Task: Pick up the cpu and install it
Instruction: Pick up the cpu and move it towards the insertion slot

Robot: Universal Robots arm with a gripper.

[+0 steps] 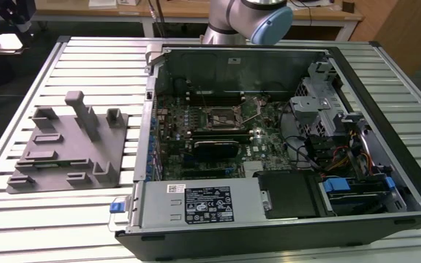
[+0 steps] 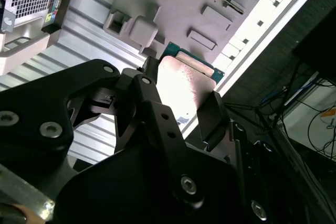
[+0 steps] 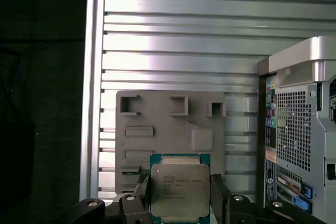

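Tray (image 1: 64, 159) on table (image 1: 86, 60), exterior view's left of case (image 1: 232, 63).

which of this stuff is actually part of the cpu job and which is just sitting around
In the job: cpu, gripped by the claw; dark socket inside the computer case.
Just lying about: grey tray with posts; power supply; drive cage.

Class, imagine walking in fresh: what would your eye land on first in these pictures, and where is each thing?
The open computer case dominates, lying on the slatted metal table with its motherboard exposed. In the first wrist view the cpu sits gripped in the pincer, silvery against the grey tray, which lies at the exterior view's left of the case.
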